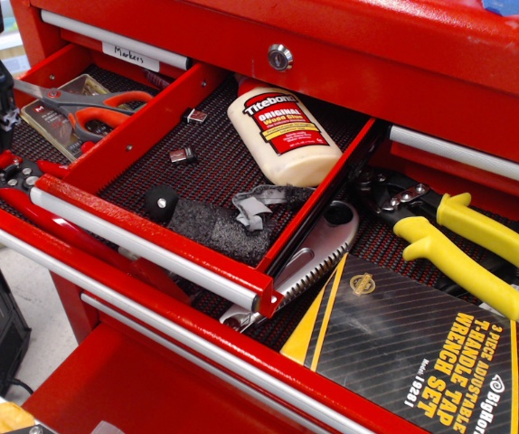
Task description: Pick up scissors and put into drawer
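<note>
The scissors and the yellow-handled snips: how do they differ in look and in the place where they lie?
The scissors have red-orange handle loops and long, plain silver blades; the yellow-handled snips have thick, open yellow grips and a short dark head. The scissors lie at the left of the narrow drawer, on a packaged item; the snips lie at its right, beside a black and yellow wrench set box. Both lie flat in the wide lower drawer, outside the narrow one.

Drawer (151,221): open from above; glue bottle (282,136) fills rear right, grey cloth (259,206) front right; bare mesh centre-left, small clips (183,155) scattered.
</note>
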{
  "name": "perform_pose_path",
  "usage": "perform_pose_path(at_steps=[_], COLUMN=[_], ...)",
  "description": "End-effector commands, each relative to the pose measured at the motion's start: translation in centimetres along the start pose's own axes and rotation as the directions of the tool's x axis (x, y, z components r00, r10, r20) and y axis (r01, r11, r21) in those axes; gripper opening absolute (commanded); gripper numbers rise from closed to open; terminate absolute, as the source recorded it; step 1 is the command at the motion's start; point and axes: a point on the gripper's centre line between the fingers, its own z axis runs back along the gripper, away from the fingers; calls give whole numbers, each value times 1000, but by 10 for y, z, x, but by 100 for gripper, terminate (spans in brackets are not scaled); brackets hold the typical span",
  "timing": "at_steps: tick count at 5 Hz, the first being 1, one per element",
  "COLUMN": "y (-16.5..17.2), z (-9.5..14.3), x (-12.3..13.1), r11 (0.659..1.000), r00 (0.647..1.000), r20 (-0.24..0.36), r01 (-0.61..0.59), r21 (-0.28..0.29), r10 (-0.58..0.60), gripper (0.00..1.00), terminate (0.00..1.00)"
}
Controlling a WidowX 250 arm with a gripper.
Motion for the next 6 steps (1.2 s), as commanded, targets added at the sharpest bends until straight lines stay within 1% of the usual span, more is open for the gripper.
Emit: perform_pose_path(at_steps=[1,2,3,4,5,6], y=[0,26,54,60,61,60], z=[0,8,6,-1,-14,-24], x=[0,26,55,79,89,97], r11=[1000,961,864,713,539,334], r00=[1000,961,871,725,559,336], r20=[0,-65,-28,-16,34,54], r01=[0,272,491,681,779,876], r21=[0,49,110,166,322,349], r10=[0,-268,-491,-688,-828,-940], gripper=[100,100,100,100,100,100], terminate=[0,0,0,0,0,0])
